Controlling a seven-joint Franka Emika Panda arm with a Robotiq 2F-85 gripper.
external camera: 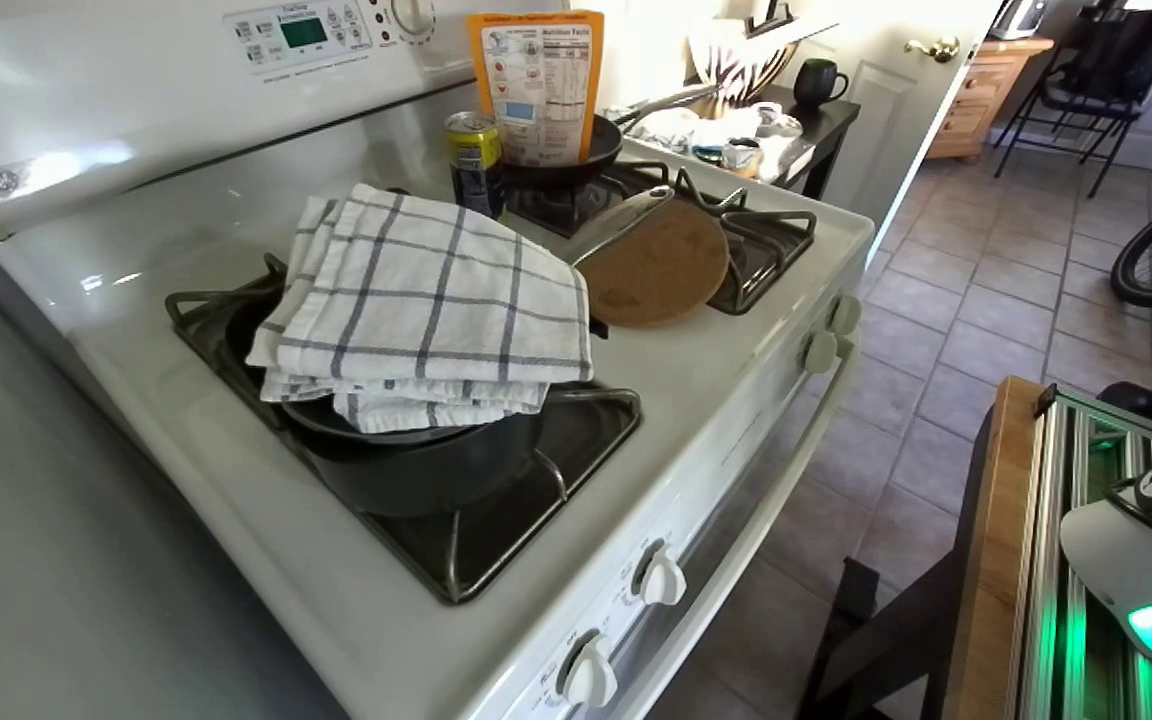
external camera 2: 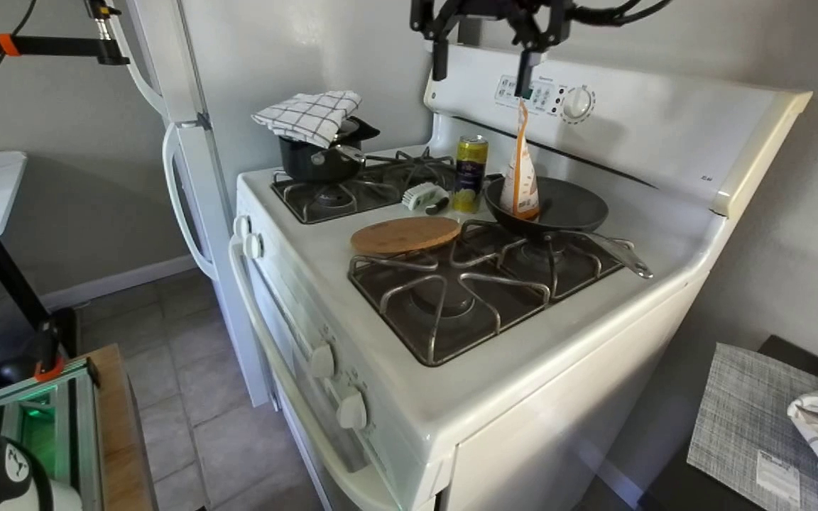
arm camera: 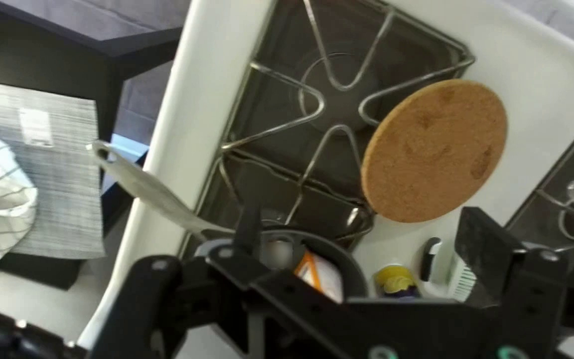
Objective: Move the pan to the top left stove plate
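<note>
The dark grey pan sits on the back right burner, its metal handle pointing outward past the stove's right edge. An orange-white packet stands in it. The pan shows behind the packet in an exterior view and partly in the wrist view, where my gripper covers much of it. The top left stove plate is the back left grate, partly hidden behind the pot. My gripper is open and empty, high above the back of the stove. Its fingers are wide apart in the wrist view.
A black pot under a folded checked towel stands on the front left burner. A yellow can and a brush stand between the grates. A brown wooden disc lies partly over the front right grate.
</note>
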